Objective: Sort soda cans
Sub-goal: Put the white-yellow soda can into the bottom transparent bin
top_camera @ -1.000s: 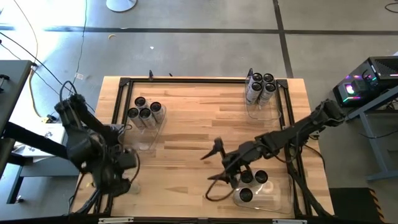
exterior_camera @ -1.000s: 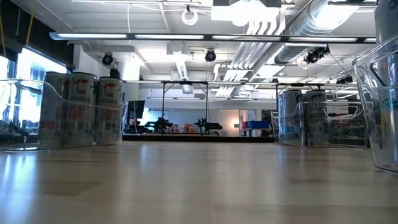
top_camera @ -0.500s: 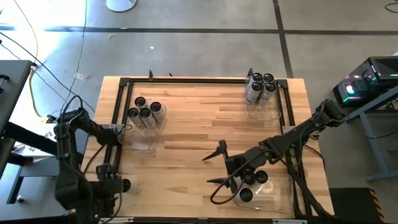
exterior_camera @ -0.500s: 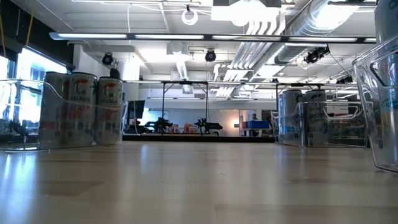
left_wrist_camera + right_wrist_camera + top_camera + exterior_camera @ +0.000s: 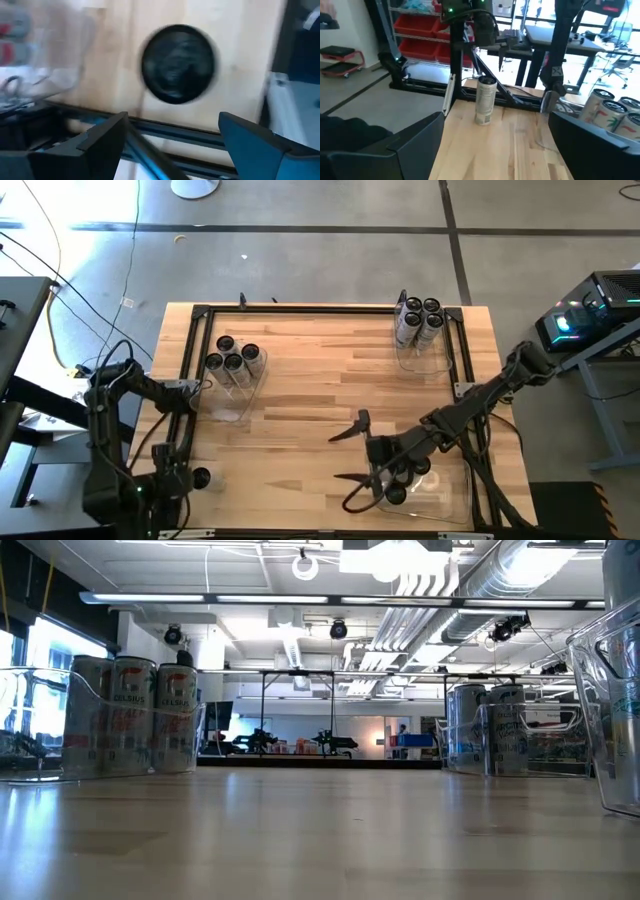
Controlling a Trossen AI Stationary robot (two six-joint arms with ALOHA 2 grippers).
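Blurred dark can top [image 5: 179,64]

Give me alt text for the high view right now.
Both grippers are open: the right gripper hovers beside the near-right bin of soda cans, the left gripper beside a lone can. Two far bins hold can clusters.

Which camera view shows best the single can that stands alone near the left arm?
The right wrist view shows the lone can best: upright on the table, its whole side visible. The left wrist view shows only its dark round top, blurred. The high view shows it as a small dark circle by the table's front left corner. The low view does not show it.
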